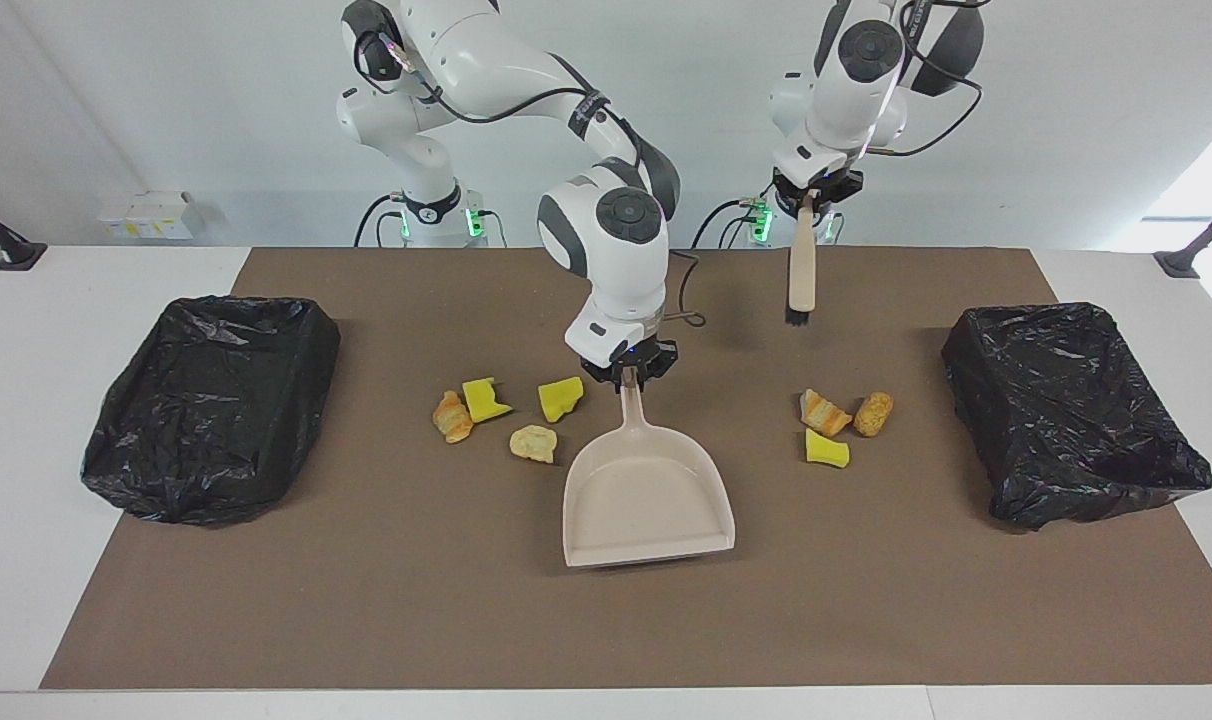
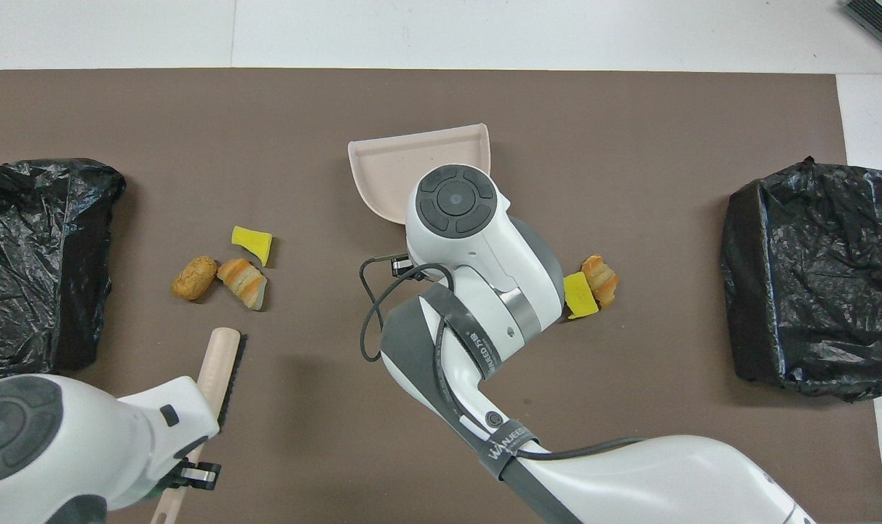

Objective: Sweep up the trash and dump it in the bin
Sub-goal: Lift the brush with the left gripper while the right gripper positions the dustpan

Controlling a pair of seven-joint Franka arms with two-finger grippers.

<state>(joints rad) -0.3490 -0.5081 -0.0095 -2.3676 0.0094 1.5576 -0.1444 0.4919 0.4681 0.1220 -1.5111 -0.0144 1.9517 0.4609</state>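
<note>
**Dustpan and brush both gripped, scraps lying loose on the mat**

The right gripper (image 1: 628, 377) is low over the middle of the table, its jaws pinched on the tip of the handle of the dustpan (image 1: 646, 495). The dustpan is beige, smooth plastic, a shallow scoop with raised walls on three sides; its mouth points away from the robots and it is turned slightly askew.

The trash (image 1: 532, 442) lies in two loose clusters on either side of that gripper. Toward the right arm's end, just beside the dustpan's handle, sit four pieces: two bright yellow, sponge-like blocks with cut edges and two tan-orange, bread-like lumps. The nearest yellow block lies just beside the right gripper, apart from it. Toward the left arm's end, three more pieces lie close together: a ridged croissant-like lump, a rounded brown one and a yellow wedge.

The left gripper (image 1: 814, 190) is raised, its jaws clamped on the handle of the brush (image 1: 801, 270), which is held roughly level, pointing away from the robots, dark bristles along its far end. It hangs over bare mat, nearer the robots than the three-piece cluster.

A black-bagged bin (image 1: 211, 405) with crinkled glossy film stands at each end of the brown mat (image 1: 606, 620).
</note>
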